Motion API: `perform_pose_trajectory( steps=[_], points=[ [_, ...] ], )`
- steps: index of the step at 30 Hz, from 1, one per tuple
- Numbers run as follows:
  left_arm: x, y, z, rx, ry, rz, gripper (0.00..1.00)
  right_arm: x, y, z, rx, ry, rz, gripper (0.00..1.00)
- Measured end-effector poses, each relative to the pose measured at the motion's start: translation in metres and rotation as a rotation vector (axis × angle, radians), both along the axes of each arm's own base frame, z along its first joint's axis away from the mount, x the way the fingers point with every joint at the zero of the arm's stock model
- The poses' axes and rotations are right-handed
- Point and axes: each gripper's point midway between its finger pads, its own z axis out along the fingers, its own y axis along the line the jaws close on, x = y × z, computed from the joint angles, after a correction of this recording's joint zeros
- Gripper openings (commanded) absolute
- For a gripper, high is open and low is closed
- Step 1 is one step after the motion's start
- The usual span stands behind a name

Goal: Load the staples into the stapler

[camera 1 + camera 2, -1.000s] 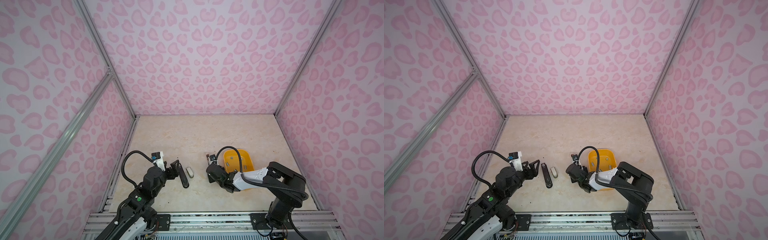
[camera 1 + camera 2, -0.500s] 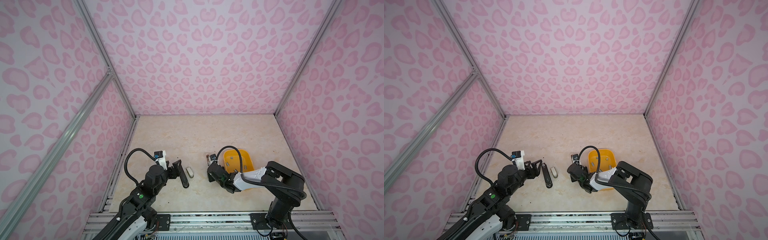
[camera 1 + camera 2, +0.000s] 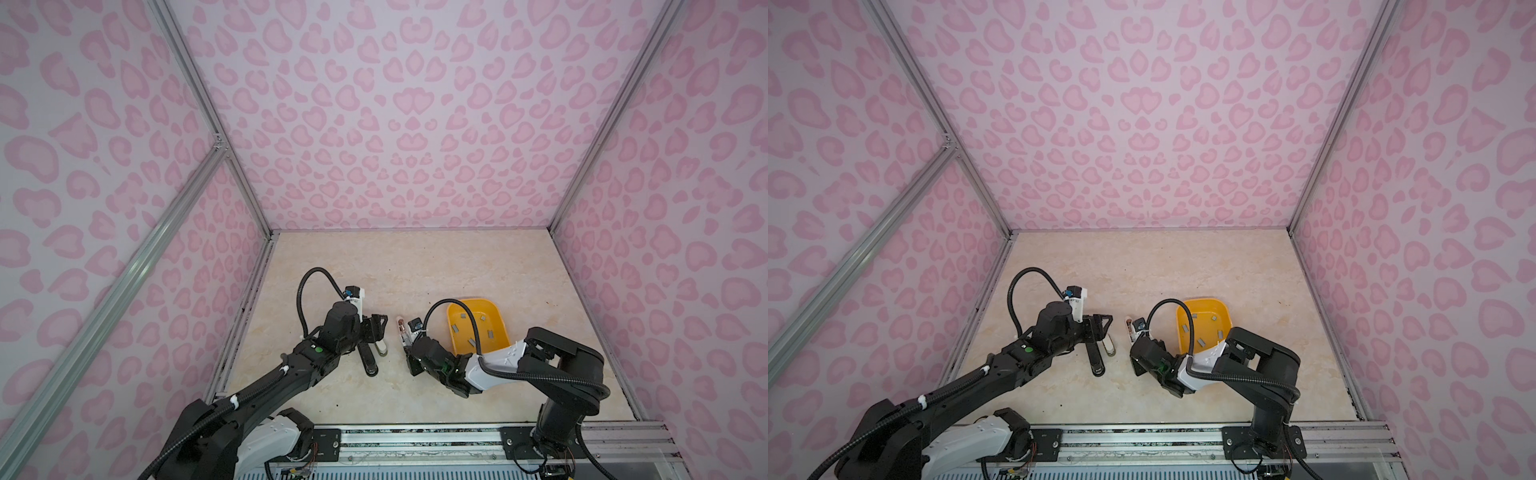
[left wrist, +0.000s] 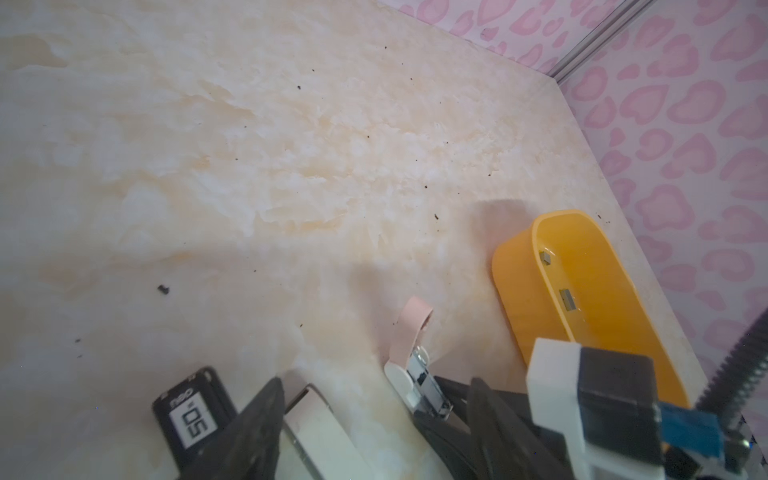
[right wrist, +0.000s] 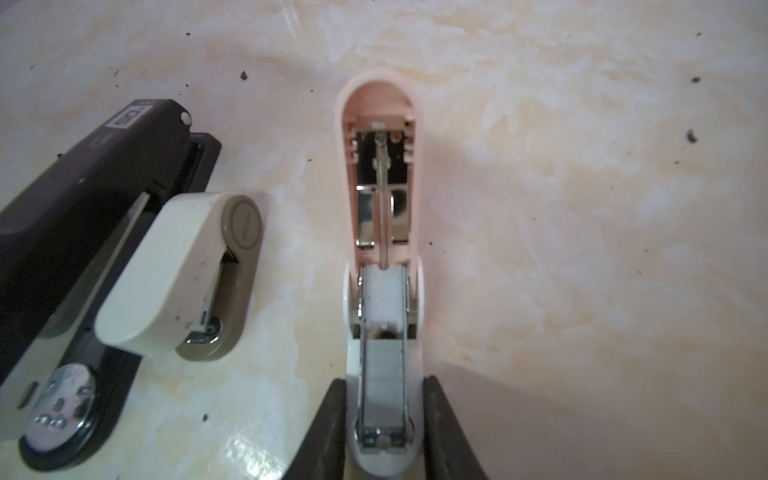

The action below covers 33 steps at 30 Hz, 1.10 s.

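Observation:
A small pink-and-white stapler point(image 5: 380, 124) lies opened on the table, lid folded back. A grey strip of staples point(image 5: 382, 374) sits in its metal channel. My right gripper point(image 5: 384, 384) is shut on the stapler's white base, one finger on each side. In both top views it holds the stapler point(image 3: 401, 328) point(image 3: 1131, 326) left of the yellow tray point(image 3: 478, 303). More staples point(image 3: 457, 328) point(image 4: 566, 300) lie loose in the tray. My left gripper point(image 4: 376, 386) point(image 3: 376, 332) hangs open well above the table, holding nothing.
A long black stapler point(image 5: 104, 166) point(image 3: 368, 361) and a cream stapler point(image 5: 183, 266) point(image 3: 381, 348) lie side by side under my left gripper. The cream stapler point(image 4: 307, 411) lies below its fingers. Pink walls close in the table on three sides.
My right gripper has closed onto the pink stapler's base. My left arm has reached right, over the black and cream staplers, and its jaws have narrowed a little.

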Motion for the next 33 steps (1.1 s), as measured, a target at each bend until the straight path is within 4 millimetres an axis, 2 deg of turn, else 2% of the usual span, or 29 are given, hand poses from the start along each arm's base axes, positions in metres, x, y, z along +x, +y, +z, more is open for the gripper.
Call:
perform_pose_trajectory(
  steps=[4, 7, 14, 20, 25, 29, 33],
  points=[
    [0.013, -0.017, -0.007, -0.024, 0.010, -0.036, 0.64, -0.003, -0.002, 0.001, 0.002, -0.006, 0.017, 0.43],
    [0.016, -0.023, -0.016, -0.024, 0.034, -0.054, 0.64, -0.006, -0.005, 0.001, -0.002, -0.012, 0.029, 0.45],
    [0.021, -0.030, -0.020, -0.038, 0.033, -0.082, 0.64, -0.010, -0.010, 0.000, -0.012, -0.031, 0.049, 0.46],
    [0.020, -0.039, -0.024, -0.051, 0.034, -0.126, 0.63, -0.008, -0.008, -0.002, -0.015, -0.057, 0.055, 0.36],
    [0.017, -0.048, -0.027, -0.067, 0.039, -0.187, 0.54, -0.009, -0.006, -0.002, -0.006, -0.064, 0.059, 0.26],
    [0.012, -0.057, -0.027, -0.091, 0.030, -0.248, 0.46, -0.010, -0.007, -0.002, 0.003, -0.067, 0.060, 0.22],
    [0.001, -0.063, -0.033, -0.103, 0.011, -0.303, 0.43, -0.009, -0.007, -0.001, 0.012, -0.069, 0.057, 0.20]
  ],
)
